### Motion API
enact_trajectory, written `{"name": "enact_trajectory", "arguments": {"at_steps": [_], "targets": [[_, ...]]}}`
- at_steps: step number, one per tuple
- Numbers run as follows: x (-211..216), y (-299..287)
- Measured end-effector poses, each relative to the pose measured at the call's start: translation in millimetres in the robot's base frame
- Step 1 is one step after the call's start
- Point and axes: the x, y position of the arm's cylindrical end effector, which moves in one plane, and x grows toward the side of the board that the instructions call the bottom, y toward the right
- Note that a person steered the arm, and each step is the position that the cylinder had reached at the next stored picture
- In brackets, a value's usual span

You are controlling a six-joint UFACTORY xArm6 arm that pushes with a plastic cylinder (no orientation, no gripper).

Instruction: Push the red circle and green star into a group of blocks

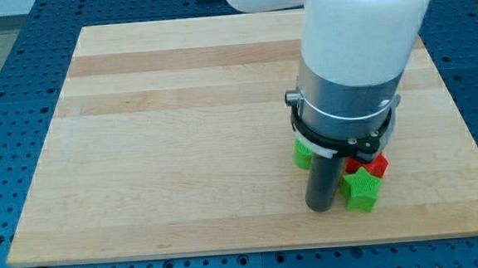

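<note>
A green star lies on the wooden board near the view's bottom right. My tip stands on the board just left of the star, touching or almost touching it. A red block sits right behind the star, mostly hidden by the arm, so its shape cannot be made out. Another green block peeks out at the left of the rod, under the arm; its shape is hidden too. All the blocks lie close together around the rod.
The white and grey arm looms over the board's right half and hides what lies beneath it. A blue perforated table surrounds the board. The board's bottom edge is near the tip.
</note>
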Motion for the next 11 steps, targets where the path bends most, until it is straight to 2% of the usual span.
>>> {"name": "enact_trajectory", "arguments": {"at_steps": [1, 6, 8, 9, 11], "targets": [[3.3, -8.2], [-31.6, -8.4], [20.6, 3.1], [37.4, 34.2], [36.5, 71.7]]}}
